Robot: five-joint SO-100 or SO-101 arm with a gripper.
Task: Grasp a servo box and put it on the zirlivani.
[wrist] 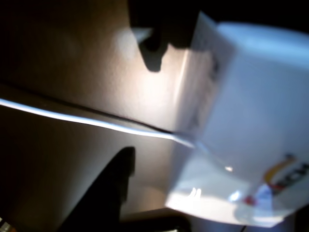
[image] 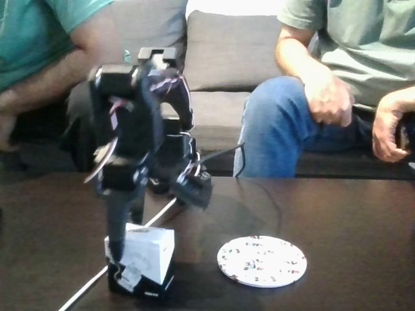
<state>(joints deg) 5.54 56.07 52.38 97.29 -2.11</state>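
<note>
1. Dark wooden table (image: 350,220) across the lower half of the fixed view, glossy, with a dim reflection near its middle.
2. Grey sofa (image: 224,52) behind the table, with two seated people: at upper left a bent arm in a teal sleeve (image: 45,39), at right a knee in blue jeans (image: 279,126), with one hand (image: 331,97) resting on the thigh and the other hand (image: 389,133) near the frame's right edge.
3. Black arm (image: 133,110) standing left of centre in the fixed view, folded over at the top, wires bundled along it, reaching down toward the table's near left part.
4. Servo box (image: 152,256) upright on the table at lower left of the fixed view, white on top, black along the bottom; in the wrist view (wrist: 251,130) large and blurred at right, tilted in frame, a coloured logo at its lower right corner.
5. Zirlivani (image: 262,260) flat on the table just right of the box in the fixed view, apart from it, bare of any load.
6. Gripper (image: 118,249) pointed down at the box's left side, one dark finger (image: 117,220) against the box's left face; fingers open, contact with a second finger hidden.
7. White cable (image: 87,285) running diagonally over the table past the box's left side; in the wrist view (wrist: 87,118) a bright line ending at the box.
</note>
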